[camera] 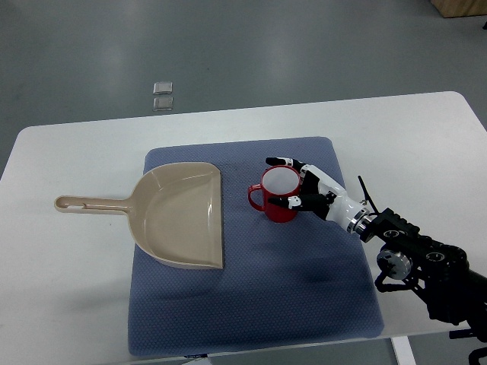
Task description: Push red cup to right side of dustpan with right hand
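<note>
One right hand (304, 186) reaches in from four o'clock, its fingers (283, 161) curled around the red cup (278, 195). The cup stands upright on the blue mat (251, 289), just at three o'clock of the beige dustpan (183, 217), handle toward it.

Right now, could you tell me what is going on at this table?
The robot's right hand is wrapped around a red cup, fingers on its far and near sides. The cup stands upright on a blue mat, just right of a beige dustpan, with a small gap between them. The cup's handle points toward the dustpan. The dustpan's own handle points left, out over the white table. No left arm shows.
</note>
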Controlling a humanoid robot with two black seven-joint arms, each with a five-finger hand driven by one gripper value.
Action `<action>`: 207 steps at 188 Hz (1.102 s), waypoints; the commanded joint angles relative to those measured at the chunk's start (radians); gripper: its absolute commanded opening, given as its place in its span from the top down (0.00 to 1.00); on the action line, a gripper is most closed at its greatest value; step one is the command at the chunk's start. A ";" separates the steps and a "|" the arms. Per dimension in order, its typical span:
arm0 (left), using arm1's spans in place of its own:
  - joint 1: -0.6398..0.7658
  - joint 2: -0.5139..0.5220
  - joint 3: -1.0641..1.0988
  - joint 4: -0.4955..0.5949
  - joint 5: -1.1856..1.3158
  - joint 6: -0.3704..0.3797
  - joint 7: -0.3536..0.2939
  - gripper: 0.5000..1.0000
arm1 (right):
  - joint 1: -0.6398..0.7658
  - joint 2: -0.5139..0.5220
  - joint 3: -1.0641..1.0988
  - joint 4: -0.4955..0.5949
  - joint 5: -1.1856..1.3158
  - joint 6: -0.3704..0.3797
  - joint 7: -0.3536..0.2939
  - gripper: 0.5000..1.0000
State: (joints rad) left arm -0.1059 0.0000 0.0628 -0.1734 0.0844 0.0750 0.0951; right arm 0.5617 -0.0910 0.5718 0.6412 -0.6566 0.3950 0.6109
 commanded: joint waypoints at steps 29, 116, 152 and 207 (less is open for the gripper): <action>0.000 0.000 -0.001 0.000 0.000 0.000 0.000 0.00 | 0.012 0.039 -0.036 0.000 0.000 -0.025 0.000 0.13; 0.000 0.000 -0.001 0.002 0.000 -0.001 0.000 0.00 | 0.021 0.091 -0.058 0.003 0.000 -0.048 0.000 0.13; 0.000 0.000 -0.001 0.002 0.000 0.000 0.000 0.00 | 0.021 0.091 -0.058 0.003 0.002 -0.048 0.000 0.13; 0.000 0.000 -0.003 0.002 0.000 0.000 0.000 0.00 | 0.021 0.091 -0.050 0.003 0.009 -0.031 0.000 0.13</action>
State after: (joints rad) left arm -0.1058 0.0000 0.0599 -0.1717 0.0844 0.0750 0.0951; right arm 0.5829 0.0000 0.5154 0.6443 -0.6519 0.3508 0.6109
